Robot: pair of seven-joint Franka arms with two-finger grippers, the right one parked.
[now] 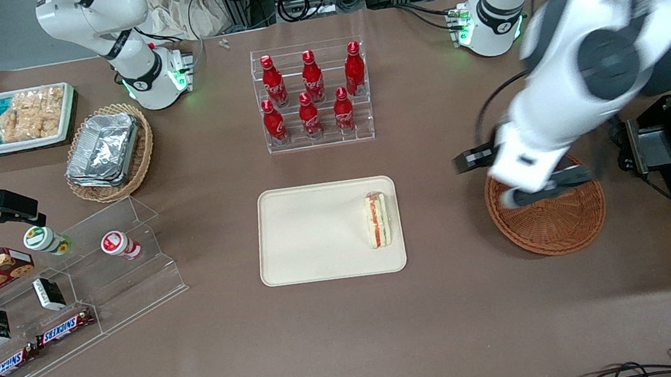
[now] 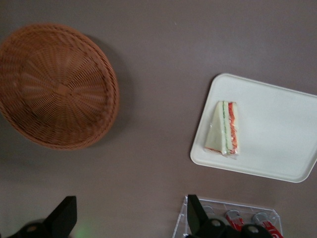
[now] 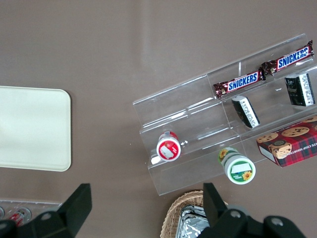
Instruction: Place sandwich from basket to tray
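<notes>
- The sandwich [image 1: 377, 220] stands on its edge on the tray [image 1: 315, 232], close to the tray's short edge that faces the basket [image 1: 554, 222].
- The tray sits in the middle of the desk [image 1: 354, 340], and the basket sits toward the working arm's end.
- The basket looks empty in the wrist view, so the job looks done.
- The pincer [image 1: 556, 184] hangs high beside the basket, well apart from the sandwich.
- Its two fingers [image 2: 194, 210] are spread wide with nothing between them.
- The arm looks smeared in the front view, so I think it is moving, but I cannot tell which way.
- The step now, I think, is to pull the arm away.
- To do that well, keep the pincer up so it clears the basket rim.
- Keep it away from the bottle rack [image 1: 312, 98] near the desk's edge farthest from the front camera.
- Do not go back over the tray, so the sandwich does not get bumped.
</notes>
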